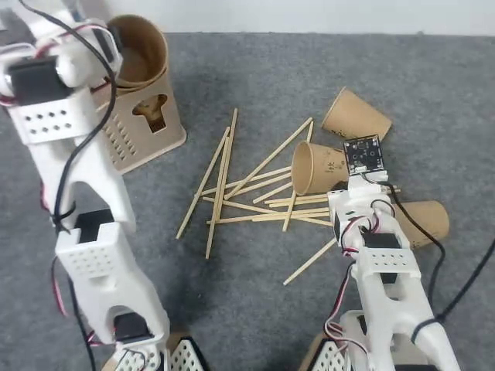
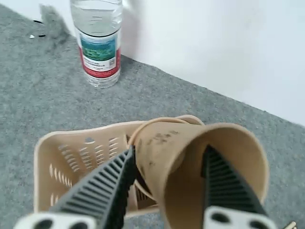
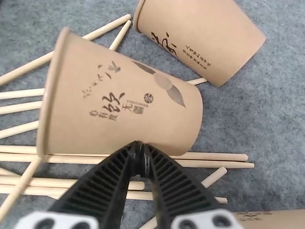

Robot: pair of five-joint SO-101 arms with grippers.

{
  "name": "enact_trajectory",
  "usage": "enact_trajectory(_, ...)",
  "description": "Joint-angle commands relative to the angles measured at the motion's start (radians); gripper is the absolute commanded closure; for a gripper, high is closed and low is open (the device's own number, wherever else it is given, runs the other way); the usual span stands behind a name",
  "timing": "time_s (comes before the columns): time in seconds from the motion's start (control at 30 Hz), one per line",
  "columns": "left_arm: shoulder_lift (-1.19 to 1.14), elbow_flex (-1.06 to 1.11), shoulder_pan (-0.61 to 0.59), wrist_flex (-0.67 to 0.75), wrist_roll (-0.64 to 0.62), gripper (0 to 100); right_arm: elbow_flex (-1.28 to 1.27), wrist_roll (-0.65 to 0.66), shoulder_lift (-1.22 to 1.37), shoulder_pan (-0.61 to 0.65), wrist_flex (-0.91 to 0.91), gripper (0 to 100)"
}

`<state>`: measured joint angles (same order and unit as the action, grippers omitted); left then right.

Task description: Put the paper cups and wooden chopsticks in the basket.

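One paper cup (image 2: 164,140) is tilted over the open top of the basket (image 2: 66,157). It is loose between the parted fingers of the left end effector (image 2: 169,152), with one finger outside its wall and the other inside its mouth. Three more cups lie on their sides on the grey table (image 1: 255,77): the middle cup (image 3: 119,109) rests across the scattered wooden chopsticks (image 1: 232,182) with the right end effector (image 3: 138,145) just at its side, fingers pressed together on nothing, another cup (image 3: 200,38) lies beyond it, and a third cup (image 1: 424,222) lies beside that arm.
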<state>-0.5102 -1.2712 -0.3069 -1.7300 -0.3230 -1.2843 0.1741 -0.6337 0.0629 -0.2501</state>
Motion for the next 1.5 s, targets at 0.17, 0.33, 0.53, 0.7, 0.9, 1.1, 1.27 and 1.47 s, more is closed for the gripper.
enact_trajectory(0.17,-0.098,-0.008,-0.055,0.092,-0.006,78,0.008,0.011,-0.021,0.007,0.021,99.0)
enact_trajectory(0.33,-0.123,-0.01,-0.051,0.17,0.025,78,0.008,0.011,-0.021,0.007,0.021,99.0)
enact_trajectory(0.53,-0.129,-0.007,-0.055,0.255,0.026,78,0.008,0.011,-0.021,0.012,0.021,99.0)
enact_trajectory(0.7,-0.132,-0.002,-0.048,0.276,0.026,78,0.008,0.011,-0.021,0.019,0.021,99.0)
enact_trajectory(0.9,-0.132,0.087,-0.052,0.282,0.028,78,0.008,0.011,-0.021,0.019,0.021,99.0)
enact_trajectory(1.1,-0.13,0.205,-0.038,0.278,0.026,78,0.008,0.011,-0.021,0.019,0.021,99.0)
enact_trajectory(1.27,-0.13,0.262,-0.037,0.284,0.028,78,0.008,0.011,-0.021,0.019,0.021,99.0)
enact_trajectory(1.47,-0.132,0.38,-0.031,0.341,0.028,78,0.008,0.011,-0.021,0.021,0.021,99.0)
